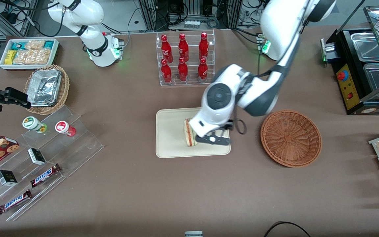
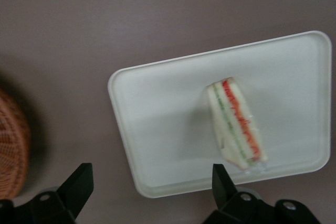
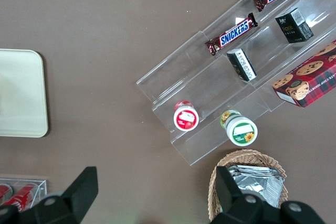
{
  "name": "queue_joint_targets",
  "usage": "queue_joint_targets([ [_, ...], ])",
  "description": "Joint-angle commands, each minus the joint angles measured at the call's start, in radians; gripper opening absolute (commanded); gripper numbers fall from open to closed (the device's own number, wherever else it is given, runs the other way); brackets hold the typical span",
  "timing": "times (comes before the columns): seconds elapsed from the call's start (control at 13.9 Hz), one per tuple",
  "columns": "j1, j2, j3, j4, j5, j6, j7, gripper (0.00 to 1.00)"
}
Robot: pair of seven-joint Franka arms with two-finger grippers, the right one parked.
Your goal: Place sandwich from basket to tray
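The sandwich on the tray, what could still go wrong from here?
The sandwich stands on edge on the tray, near the middle, so a nudge might tip it flat. The gripper is open above the tray beside the sandwich; it is already high enough to retreat without clipping the wedge. The basket is empty, so nothing remains there.
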Motion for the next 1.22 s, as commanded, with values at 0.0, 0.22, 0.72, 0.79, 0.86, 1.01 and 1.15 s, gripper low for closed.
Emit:
queue_joint_targets([
  [0.0,0.109,-0.101,-0.011,-0.071,-0.020,-0.059,0.173,1.00],
  [0.22,0.181,-0.168,-0.005,-0.109,-0.006,-0.112,0.292,1.00],
  [0.72,0.367,-0.366,-0.005,-0.364,-0.005,-0.015,0.453,1.00],
  [0.79,0.378,-0.412,-0.005,-0.431,-0.003,0.031,0.453,1.00],
  [0.86,0.392,-0.467,-0.005,-0.512,-0.003,0.080,0.452,1.00],
  [1.01,0.404,-0.564,-0.005,-0.634,-0.006,0.139,0.452,1.00],
  [1.15,0.406,-0.648,-0.002,-0.712,-0.014,0.136,0.450,1.00],
])
